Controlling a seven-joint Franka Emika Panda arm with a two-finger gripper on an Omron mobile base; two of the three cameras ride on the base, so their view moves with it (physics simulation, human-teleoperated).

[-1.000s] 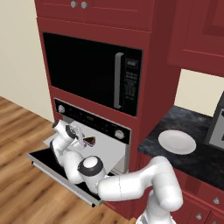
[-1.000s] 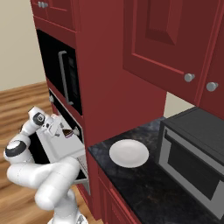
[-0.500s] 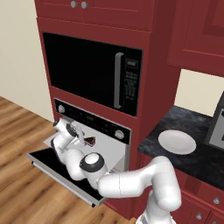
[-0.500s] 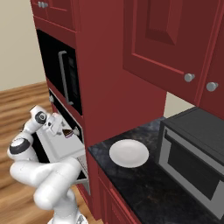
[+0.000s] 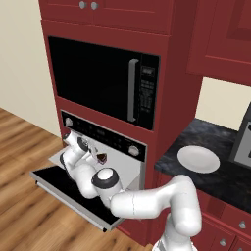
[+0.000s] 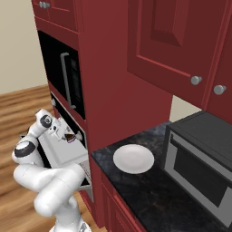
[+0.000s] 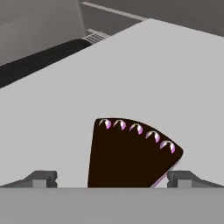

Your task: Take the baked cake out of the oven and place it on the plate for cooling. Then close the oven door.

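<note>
1. The oven (image 5: 105, 135) sits built into the red cabinet column, below the black microwave (image 5: 100, 81); its black control strip carries a round silver knob at each end.
2. The oven door (image 5: 63, 186) is let down flat, its dark inner face up, reaching out over the wooden floor (image 5: 24, 147).
3. The dark stone table (image 6: 149, 190) lies to the right of the oven column, with a second, silver-fronted appliance (image 6: 199, 158) standing on it further right.
4. The white arm reaches to the oven mouth across the lowered door.
5. The plate (image 6: 133, 158) is round, white and bare, and rests on the table near the oven column, well apart from the cake.
6. The pale grey oven tray (image 7: 144, 74) is slid out of the oven, over the lowered door, and bears the cake.
7. The end effector (image 7: 112, 179) is spread wide and grips nothing; in the hand view one finger tip (image 7: 41, 178) stands on each side of the cake, neither touching it.
8. The baked cake (image 7: 129, 153) is a dark brown wedge with a row of small pink dots along its curved edge. It lies flat on the tray between the spread finger tips, and shows from the base cameras just beside the hand (image 5: 101, 157) (image 6: 69, 137).
</note>
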